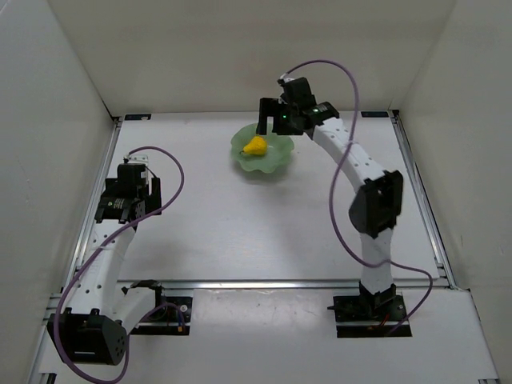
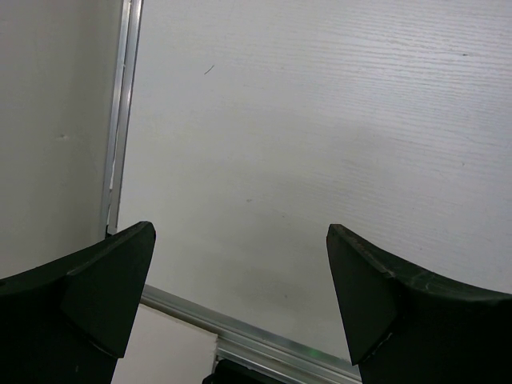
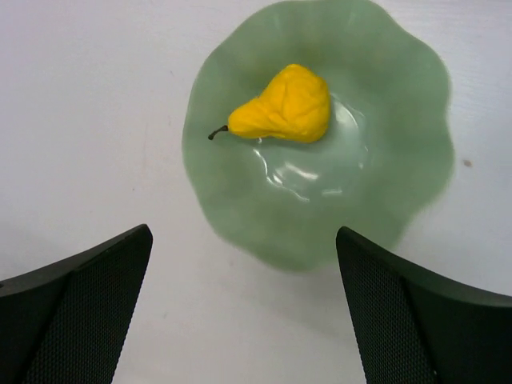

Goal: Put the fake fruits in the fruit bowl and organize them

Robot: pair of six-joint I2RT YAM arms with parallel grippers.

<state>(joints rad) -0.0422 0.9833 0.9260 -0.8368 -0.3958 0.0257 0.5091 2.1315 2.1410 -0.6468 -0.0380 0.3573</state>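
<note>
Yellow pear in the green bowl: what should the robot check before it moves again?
1. The small yellow plastic pear lies inside the pale green wavy-rimmed bowl: ok.
2. The right gripper is open, with nothing between its fingers: ok.
3. The right gripper is above the bowl, touching neither pear nor bowl: ok.
4. The bowl sits flat on the white table: ok.
5. The left gripper is open and empty, far from the bowl: ok.
6. The pear will lie steady and not roll: cannot tell.
</note>
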